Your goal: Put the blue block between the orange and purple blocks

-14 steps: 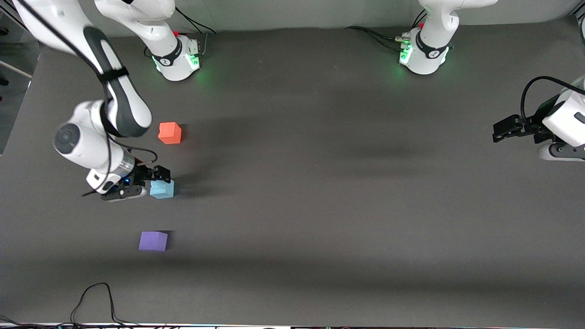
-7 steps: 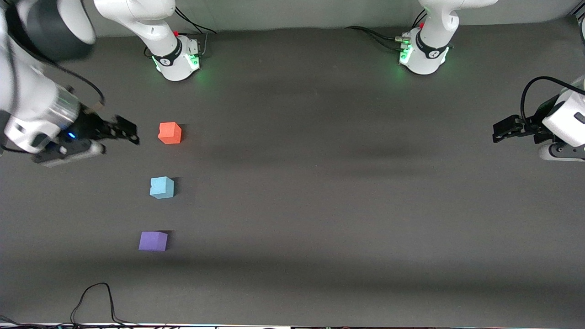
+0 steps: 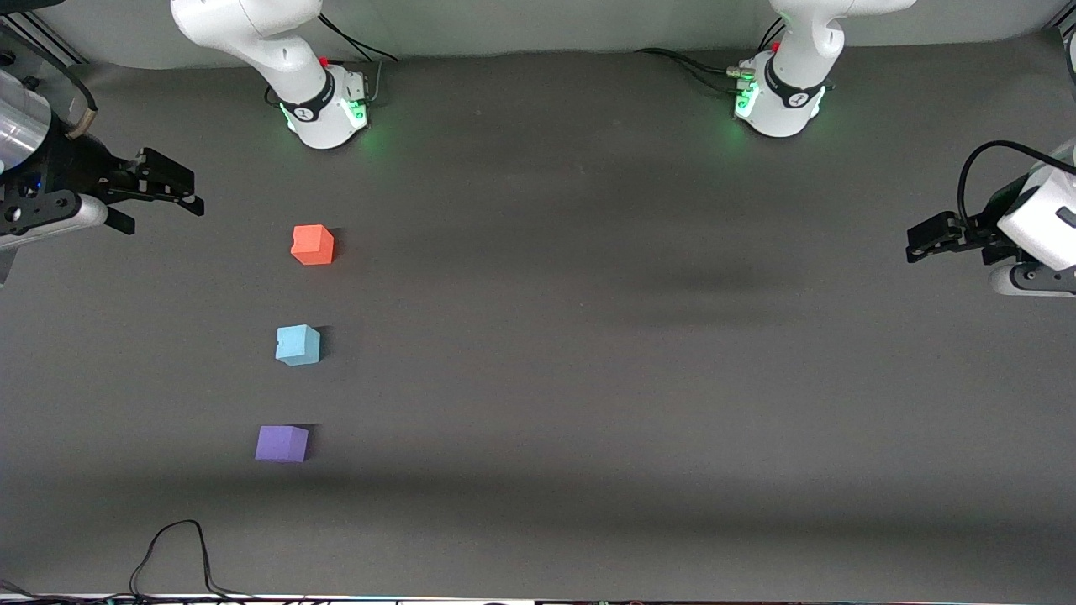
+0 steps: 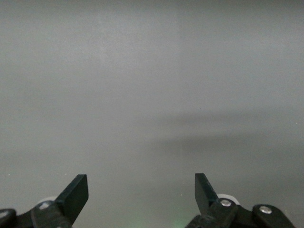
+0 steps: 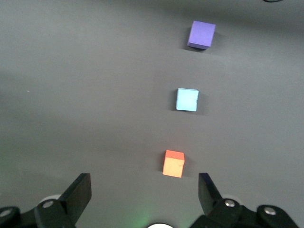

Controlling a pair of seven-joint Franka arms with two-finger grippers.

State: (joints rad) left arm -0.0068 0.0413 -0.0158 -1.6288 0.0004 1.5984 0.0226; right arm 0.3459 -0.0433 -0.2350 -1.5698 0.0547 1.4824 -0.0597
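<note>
Sky-blue block (image 3: 298, 345) square-on between orange block (image 3: 313, 244) and purple block (image 3: 282, 443) (both hands agape).

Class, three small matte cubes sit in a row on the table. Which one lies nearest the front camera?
The violet-purple matte cube: it lies lowest in the front view, with the sky-blue cube next and the orange-red cube farthest from that camera.

Both arms (image 3: 34, 193) cut off at edges
</note>
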